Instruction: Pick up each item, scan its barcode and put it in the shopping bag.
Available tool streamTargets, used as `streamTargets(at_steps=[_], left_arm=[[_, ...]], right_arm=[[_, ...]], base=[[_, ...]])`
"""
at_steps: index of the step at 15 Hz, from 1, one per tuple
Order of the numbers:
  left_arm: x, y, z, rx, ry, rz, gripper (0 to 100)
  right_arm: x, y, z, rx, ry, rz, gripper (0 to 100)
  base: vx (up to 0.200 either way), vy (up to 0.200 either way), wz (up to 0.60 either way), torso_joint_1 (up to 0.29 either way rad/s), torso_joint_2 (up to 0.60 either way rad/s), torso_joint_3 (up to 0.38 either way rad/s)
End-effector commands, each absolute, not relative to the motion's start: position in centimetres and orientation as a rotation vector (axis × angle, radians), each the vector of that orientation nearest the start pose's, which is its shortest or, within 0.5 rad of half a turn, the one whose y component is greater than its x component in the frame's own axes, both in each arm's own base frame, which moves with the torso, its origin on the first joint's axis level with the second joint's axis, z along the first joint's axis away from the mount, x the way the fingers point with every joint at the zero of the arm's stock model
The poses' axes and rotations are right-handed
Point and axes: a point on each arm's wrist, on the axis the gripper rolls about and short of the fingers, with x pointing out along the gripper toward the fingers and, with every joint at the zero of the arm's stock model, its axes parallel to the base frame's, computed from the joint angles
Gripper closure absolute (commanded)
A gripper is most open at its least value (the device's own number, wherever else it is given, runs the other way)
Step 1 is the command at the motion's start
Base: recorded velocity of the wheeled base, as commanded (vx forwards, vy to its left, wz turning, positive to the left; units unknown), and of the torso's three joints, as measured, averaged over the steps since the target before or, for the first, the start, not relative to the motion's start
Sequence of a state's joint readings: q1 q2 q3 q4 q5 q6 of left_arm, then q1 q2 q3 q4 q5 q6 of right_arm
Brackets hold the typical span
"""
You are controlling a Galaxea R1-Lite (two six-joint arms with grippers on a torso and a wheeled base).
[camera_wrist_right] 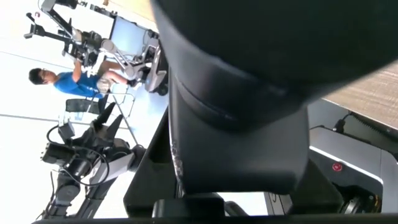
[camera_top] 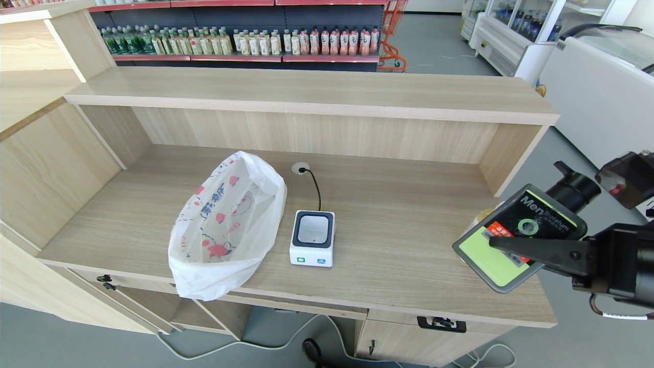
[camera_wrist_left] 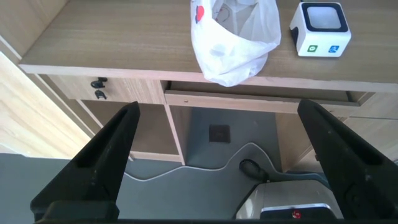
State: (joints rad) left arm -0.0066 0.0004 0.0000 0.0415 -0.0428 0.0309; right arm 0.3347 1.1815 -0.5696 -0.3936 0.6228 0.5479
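since the bottle (camera_top: 541,212) hangs in the right claw (camera_top: 511,244) over the desk's (camera_top: 409,230) right front corner, well apart from the scanner (camera_top: 312,237), i judge the task to be at an early stage: this item is picked up but not yet scanned or bagged. the shopping bag (camera_top: 225,225) slumps open near the front edge, just left of the scanner, and i can make out nothing inside it. what is left is to bring the barcode to the scanner window, then drop the bottle in the bag. the right claw is clamped across the dark, green-ended bottle, one finger lying over its printed face. the left claw (camera_wrist_left: 219,109) is spread wide, holding nothing, out in front of the desk's front edge and lower than its top.
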Motion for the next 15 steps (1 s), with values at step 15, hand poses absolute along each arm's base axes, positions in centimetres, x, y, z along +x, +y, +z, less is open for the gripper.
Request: streamTargets(at_steps=[15], left_arm=[[-2.3,-0.1,7.1,0.033,0.041,-0.051,0]], right_arm=[[25.1,8.8,17.1,0.496,0.376,0.595,100]], base=[[0.027,0.200,0.00,0.003,0.00,0.003]])
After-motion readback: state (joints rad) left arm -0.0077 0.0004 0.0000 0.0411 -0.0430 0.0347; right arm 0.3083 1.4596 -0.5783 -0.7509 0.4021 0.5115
